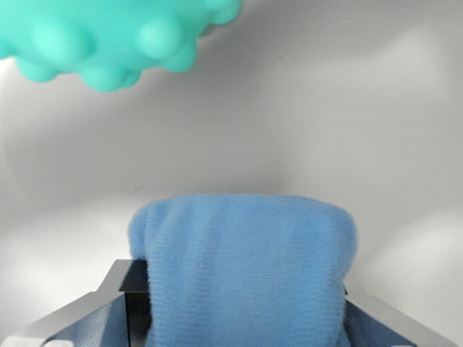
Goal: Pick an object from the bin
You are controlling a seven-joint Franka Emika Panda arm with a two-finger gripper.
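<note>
A soft blue cloth object (pixel 242 267) fills the lower middle of the wrist view. My gripper (pixel 239 311) is shut on it, with one metal finger (pixel 108 307) on the wrist view's left and the other on the right pressing its sides. A teal knobbly ball (pixel 108 36) lies at the top left, apart from the cloth. Both rest against the white bin (pixel 333 123), whose surface fills the background. The lower part of the blue cloth object is cut off by the frame's bottom edge.
The white bin wall curves up at the wrist view's left edge (pixel 14 166). Bare white bin surface spreads across the middle and right of the view.
</note>
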